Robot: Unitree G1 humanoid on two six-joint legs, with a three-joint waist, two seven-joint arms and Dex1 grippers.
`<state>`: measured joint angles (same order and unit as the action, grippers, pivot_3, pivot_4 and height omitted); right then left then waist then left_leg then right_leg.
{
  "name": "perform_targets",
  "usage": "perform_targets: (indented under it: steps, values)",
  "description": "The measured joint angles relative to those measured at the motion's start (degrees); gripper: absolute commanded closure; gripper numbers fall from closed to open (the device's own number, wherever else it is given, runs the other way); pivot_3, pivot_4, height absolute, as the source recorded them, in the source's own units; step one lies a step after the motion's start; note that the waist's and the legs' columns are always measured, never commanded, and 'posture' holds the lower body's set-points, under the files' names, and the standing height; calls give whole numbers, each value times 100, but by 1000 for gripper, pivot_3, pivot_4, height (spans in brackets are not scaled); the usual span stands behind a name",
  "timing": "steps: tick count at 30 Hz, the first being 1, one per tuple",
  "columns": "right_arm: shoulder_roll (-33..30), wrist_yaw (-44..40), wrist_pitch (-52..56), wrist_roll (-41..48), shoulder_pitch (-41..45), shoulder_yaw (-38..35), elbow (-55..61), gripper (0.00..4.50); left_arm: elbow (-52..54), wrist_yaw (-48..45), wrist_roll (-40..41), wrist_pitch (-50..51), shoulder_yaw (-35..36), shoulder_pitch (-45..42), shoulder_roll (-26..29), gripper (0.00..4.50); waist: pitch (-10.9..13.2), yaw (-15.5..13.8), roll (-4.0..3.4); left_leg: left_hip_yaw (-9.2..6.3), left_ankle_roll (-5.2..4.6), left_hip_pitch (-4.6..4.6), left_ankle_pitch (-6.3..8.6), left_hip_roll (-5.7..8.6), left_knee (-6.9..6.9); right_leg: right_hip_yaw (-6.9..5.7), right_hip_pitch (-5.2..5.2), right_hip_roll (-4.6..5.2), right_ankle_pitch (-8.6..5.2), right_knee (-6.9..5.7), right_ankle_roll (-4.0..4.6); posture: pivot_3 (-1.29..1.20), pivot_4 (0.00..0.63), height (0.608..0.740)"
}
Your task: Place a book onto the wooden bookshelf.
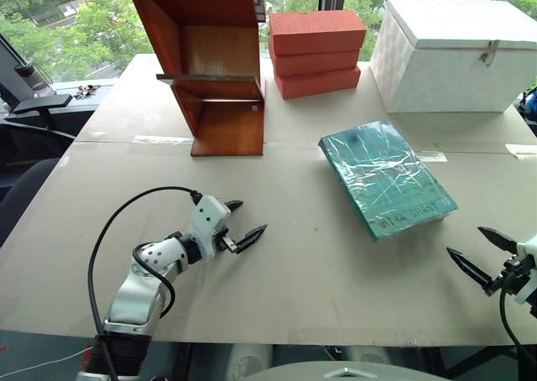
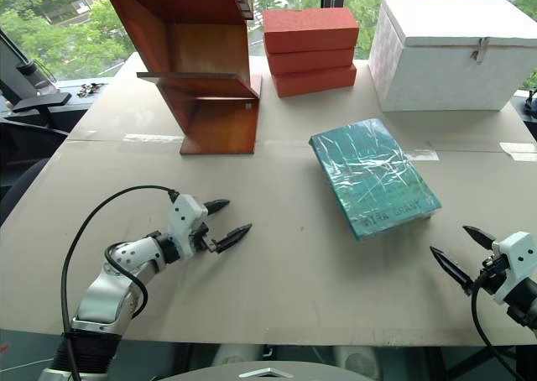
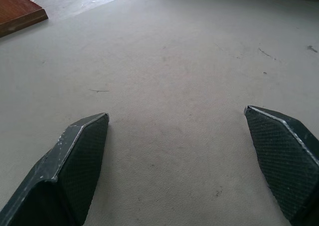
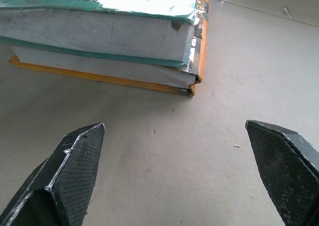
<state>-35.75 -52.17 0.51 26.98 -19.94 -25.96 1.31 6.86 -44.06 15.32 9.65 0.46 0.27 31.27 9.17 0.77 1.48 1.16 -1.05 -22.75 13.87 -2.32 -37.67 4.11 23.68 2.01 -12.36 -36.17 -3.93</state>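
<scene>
Left gripper (image 1: pixel 242 222): fingers spread wide, holding nothing, low over the table (image 1: pixel 319 272).
Right gripper (image 1: pixel 480 251): fingers also wide apart, empty.
Book (image 1: pixel 386 178): lies flat ahead of the right gripper, apart from it.
Wooden bookshelf (image 1: pixel 214 70): stands well beyond the left gripper.

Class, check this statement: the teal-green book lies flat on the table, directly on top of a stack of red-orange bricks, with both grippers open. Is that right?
Not quite. The right wrist view shows the book lying on a yellow-orange book; the bricks stand apart. The left gripper and right gripper are open.
</scene>
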Motion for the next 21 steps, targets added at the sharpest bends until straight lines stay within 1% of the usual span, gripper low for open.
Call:
perform_targets:
  steps: [7, 21]
  values:
    - [-89, -31, -91, -5, 101, 0, -179, 0, -6, -8, 48, 3, 5, -2, -5, 9, 0, 0, 0, 1, 0, 0, 0, 0, 0, 0, 0, 0, 0, 1, 0, 0, 150, 740]
    - [-134, -12, -85, -16, 130, 1, -185, 0, -8, -45, 63, -1, 24, 2, -6, 9, 0, -1, 0, 1, 0, -1, 0, 0, 3, 0, 0, 0, 0, 4, 0, 0, 150, 740]
